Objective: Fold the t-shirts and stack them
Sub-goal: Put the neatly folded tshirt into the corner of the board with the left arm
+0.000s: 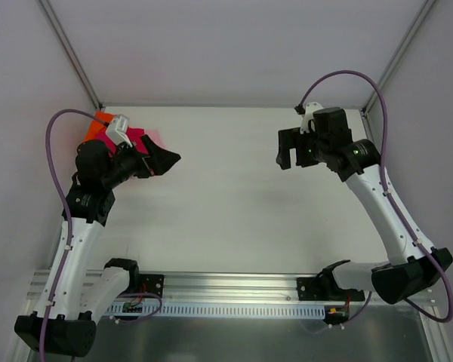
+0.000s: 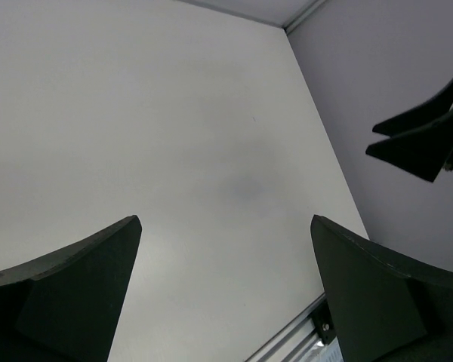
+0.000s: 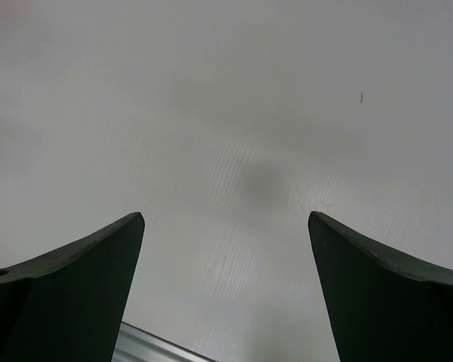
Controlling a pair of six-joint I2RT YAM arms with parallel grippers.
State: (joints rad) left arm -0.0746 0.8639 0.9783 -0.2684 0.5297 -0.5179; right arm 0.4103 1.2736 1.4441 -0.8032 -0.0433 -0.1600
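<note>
From above, the orange t-shirt (image 1: 98, 124) and crimson t-shirt (image 1: 138, 136) sit bunched in the table's (image 1: 226, 204) far left corner, half hidden behind the left gripper (image 1: 164, 160), with the right gripper (image 1: 287, 154) well apart; the left wrist shows its fingers (image 2: 75, 286) spread above bare tabletop, and the right wrist shows its fingers (image 3: 385, 286) spread just the same.

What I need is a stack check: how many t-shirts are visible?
3, bunched far left behind the left arm: orange t-shirt, crimson t-shirt beside it, and a faint pink t-shirt edge. Others may be hidden.
</note>
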